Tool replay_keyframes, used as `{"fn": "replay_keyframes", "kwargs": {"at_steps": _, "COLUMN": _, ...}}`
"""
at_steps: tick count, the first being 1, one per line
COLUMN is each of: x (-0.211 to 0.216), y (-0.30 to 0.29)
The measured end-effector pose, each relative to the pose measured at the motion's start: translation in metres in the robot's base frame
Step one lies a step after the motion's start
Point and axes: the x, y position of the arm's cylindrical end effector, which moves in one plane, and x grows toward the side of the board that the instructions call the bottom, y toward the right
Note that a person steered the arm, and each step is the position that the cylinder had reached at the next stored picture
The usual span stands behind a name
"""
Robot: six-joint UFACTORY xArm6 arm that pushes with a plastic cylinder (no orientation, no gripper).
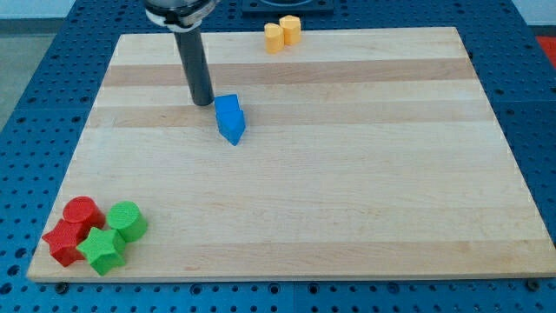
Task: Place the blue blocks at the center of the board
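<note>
Two blue blocks sit touching each other on the wooden board (347, 209), left of the middle and in the upper half. The upper one is a blue cube-like block (227, 108); the lower one is a blue angular block (233, 127). My tip (202, 103) rests on the board just to the left of the upper blue block, a small gap apart from it. The dark rod rises from there to the view's top.
Two yellow blocks (282, 34) stand together at the board's top edge. At the bottom left corner sit a red cylinder (81, 212), a red star (62, 243), a green cylinder (127, 219) and a green star (102, 250).
</note>
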Motion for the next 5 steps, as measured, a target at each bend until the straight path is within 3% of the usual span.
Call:
{"fn": "replay_keyframes", "kwargs": {"at_steps": 1, "x": 0.034, "y": 0.013}}
{"fn": "replay_keyframes", "kwargs": {"at_steps": 3, "x": 0.043, "y": 0.076}}
{"fn": "replay_keyframes", "kwargs": {"at_steps": 4, "x": 0.051, "y": 0.052}}
{"fn": "replay_keyframes", "kwargs": {"at_steps": 5, "x": 0.096, "y": 0.017}}
